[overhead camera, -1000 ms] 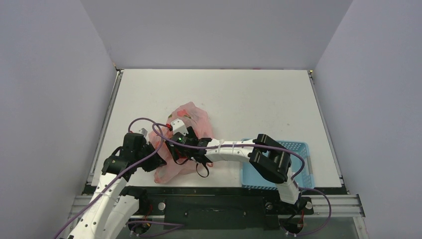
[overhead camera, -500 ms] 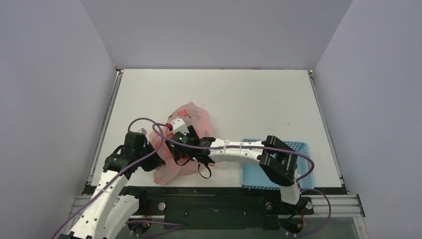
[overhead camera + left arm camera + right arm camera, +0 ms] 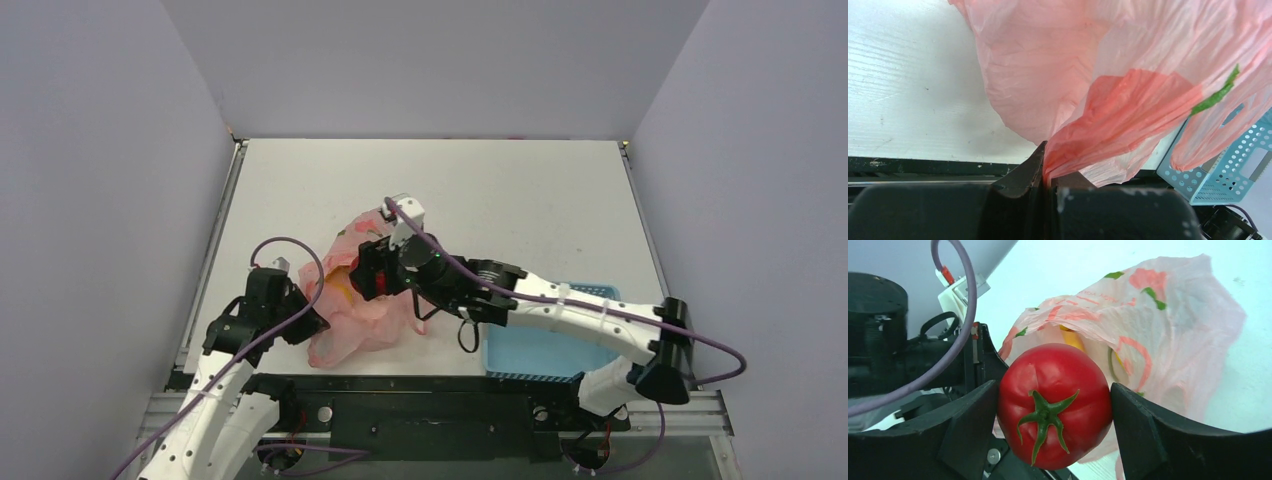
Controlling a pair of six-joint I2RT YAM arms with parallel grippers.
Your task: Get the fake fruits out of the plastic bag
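Tomato [image 3: 1054, 405] sits clamped in right end effector [image 3: 1053, 421], above plastic bag [image 3: 1178, 335].

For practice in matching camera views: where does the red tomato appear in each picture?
Top external: the tomato, a small red patch in the right gripper, left of centre.
Left wrist: not in it; the left gripper pinches the pink plastic bag.
Right wrist: centre, between the fingers.
Shared landmark: the pink plastic bag.

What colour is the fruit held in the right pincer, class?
Red, with a green calyx; the tomato shows best in the right wrist view.
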